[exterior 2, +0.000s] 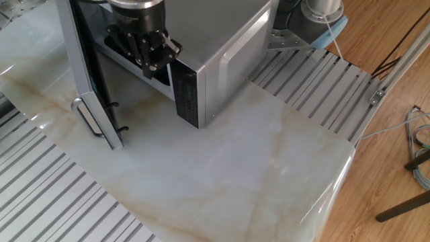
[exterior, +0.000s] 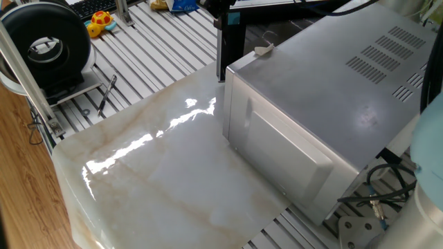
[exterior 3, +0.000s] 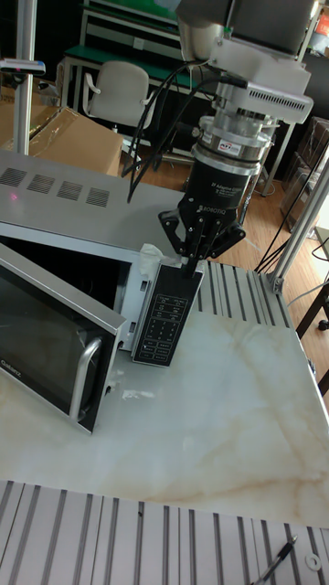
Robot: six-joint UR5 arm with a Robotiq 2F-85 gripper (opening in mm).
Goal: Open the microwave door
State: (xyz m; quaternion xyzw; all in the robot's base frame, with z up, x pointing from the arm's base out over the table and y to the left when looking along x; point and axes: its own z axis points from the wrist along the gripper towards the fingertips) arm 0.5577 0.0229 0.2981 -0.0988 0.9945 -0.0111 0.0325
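Note:
The microwave door (exterior 2: 84, 74) stands swung wide open at the box's left, its bar handle (exterior 2: 87, 117) facing outward. In the tall fixed view the door (exterior 3: 41, 334) shows its dark glass and grey frame, with the dark cavity behind it. My gripper (exterior 2: 153, 62) hangs above the open front, just left of the keypad panel (exterior 2: 185, 94). In the tall fixed view the gripper (exterior 3: 190, 262) points down at the panel's top edge (exterior 3: 164, 315), fingers drawn together with nothing between them. It is apart from the door. From behind, the door's edge (exterior: 228, 45) and part of its dark inner face show.
The grey microwave box (exterior: 325, 76) sits on a white marble slab (exterior: 152, 173) over slotted aluminium rails. A black spool (exterior: 48, 41), a yellow toy (exterior: 100, 21) and a pen-like tool (exterior: 107, 93) lie to the left. Cables (exterior: 377, 190) trail by the arm base.

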